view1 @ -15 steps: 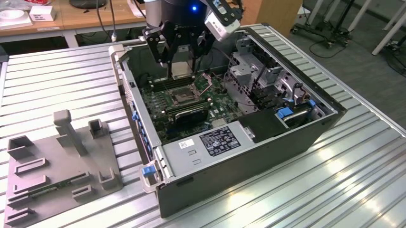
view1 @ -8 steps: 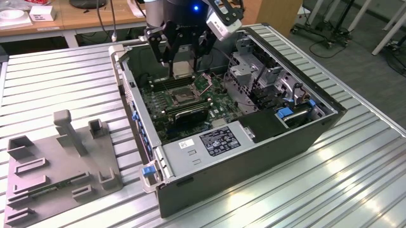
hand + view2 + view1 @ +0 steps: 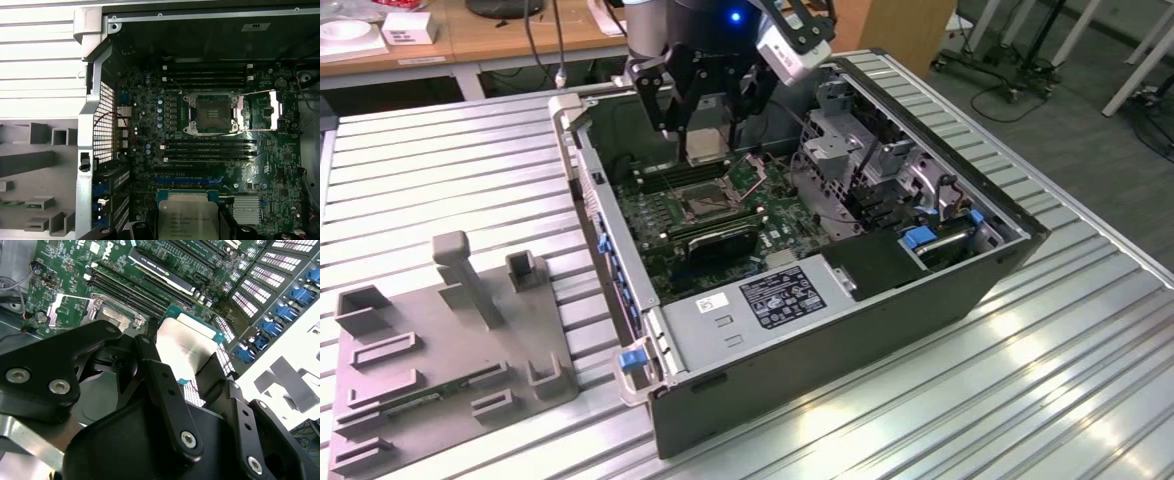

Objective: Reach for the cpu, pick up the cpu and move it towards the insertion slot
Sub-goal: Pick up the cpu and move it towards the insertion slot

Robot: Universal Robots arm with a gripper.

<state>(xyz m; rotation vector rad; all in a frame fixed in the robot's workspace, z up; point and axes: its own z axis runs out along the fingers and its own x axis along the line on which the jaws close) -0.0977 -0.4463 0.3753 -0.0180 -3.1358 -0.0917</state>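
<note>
Jaws of the gripper point(image 3: 703, 118) pinch the cpu point(image 3: 704, 143) by two opposite edges, one black finger on each side, with its pale metal face turned toward the first wrist view's camera point(image 3: 188, 221). In the second wrist view the chip point(image 3: 185, 347) sits between the finger links, its teal edge showing. The computer case point(image 3: 987, 275) lies open on the ribbed metal surface point(image 3: 1067, 380), and the held chip hangs inside the case above the green motherboard point(image 3: 670, 245). The insertion slot point(image 3: 698, 201) lies below the chip, nearer the middle of the case, clearly apart from it; its metal frame is swung open and the dark centre is bare point(image 3: 214, 113). Long black memory slots point(image 3: 207, 149) lie between the chip and the socket. Outside the case, at the exterior view's left, rests a grey plastic fixture tray point(image 3: 414, 375).
</note>
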